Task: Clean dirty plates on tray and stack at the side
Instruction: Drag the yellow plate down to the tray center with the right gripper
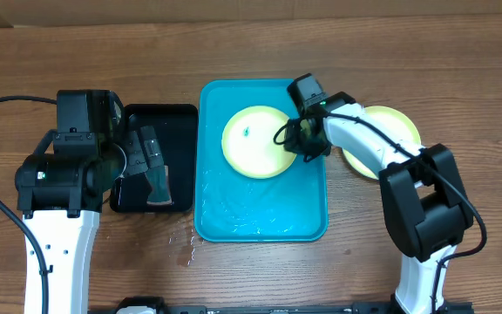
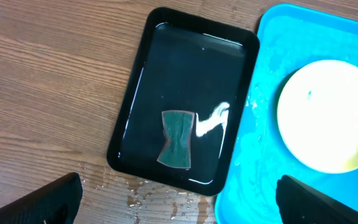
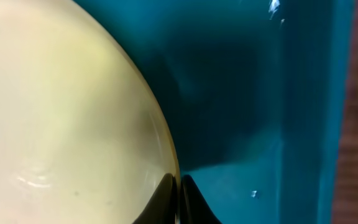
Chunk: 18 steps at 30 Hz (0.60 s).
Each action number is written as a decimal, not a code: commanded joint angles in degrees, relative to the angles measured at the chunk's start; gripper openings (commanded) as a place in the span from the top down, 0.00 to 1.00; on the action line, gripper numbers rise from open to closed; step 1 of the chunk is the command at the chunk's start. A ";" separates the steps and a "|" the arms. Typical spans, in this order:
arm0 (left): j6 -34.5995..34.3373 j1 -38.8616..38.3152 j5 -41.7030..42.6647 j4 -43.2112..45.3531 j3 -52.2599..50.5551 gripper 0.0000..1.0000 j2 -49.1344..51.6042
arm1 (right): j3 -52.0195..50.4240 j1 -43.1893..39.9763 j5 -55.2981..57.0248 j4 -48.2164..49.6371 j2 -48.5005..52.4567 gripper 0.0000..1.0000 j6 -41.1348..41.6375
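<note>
The right pincer (image 3: pixel 179 202) fills the bottom edge of its own wrist view, its two dark tips clenched on the rim of the pale yellow plate (image 3: pixel 61 112). Seen from above, that grip sits at the plate's 3 o'clock edge, so the plate (image 1: pixel 255 141) lies wholly toward 9 o'clock from the pincer (image 1: pixel 293 139). The plate is round and has no long axis. It lies flat and face up in the upper half of the blue tray (image 1: pixel 260 214), whose own long side runs 12 to 6. A small dark speck (image 1: pixel 247 132) shows just left of the plate's centre, so I judge this plate not yet clean.

The right arm is plainly the nearer one, being already on the plate. The left pincer (image 2: pixel 179 183) hangs released, jaws spread wide, above the black tray (image 2: pixel 185 74) at the blue tray's 9 o'clock. In that tray lies a green sponge (image 2: pixel 178 139) in shallow water, its long axis roughly 12 to 6.

Further off, at 3 o'clock of the blue tray, a second pale plate (image 1: pixel 403 126) rests on the wooden counter (image 1: pixel 234 44), partly hidden under the right arm. A scrub would probably come from the 9 o'clock side, and a finished plate would travel toward 3 o'clock.
</note>
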 commanded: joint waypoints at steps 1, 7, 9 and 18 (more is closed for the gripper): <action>-0.96 0.02 -0.52 0.04 0.76 0.00 0.15 | -1.22 1.44 -2.16 -2.49 1.20 0.96 1.40; -0.96 0.04 -0.52 0.04 0.76 0.00 0.15 | -0.70 1.51 -3.32 -4.61 0.98 0.96 1.64; -0.96 0.02 -0.52 0.04 0.76 0.00 0.15 | 0.11 1.22 -3.72 -5.97 0.90 0.96 1.64; -0.96 0.02 -0.52 0.04 0.76 0.00 0.15 | 1.51 0.96 -4.13 -9.60 -0.09 0.96 1.60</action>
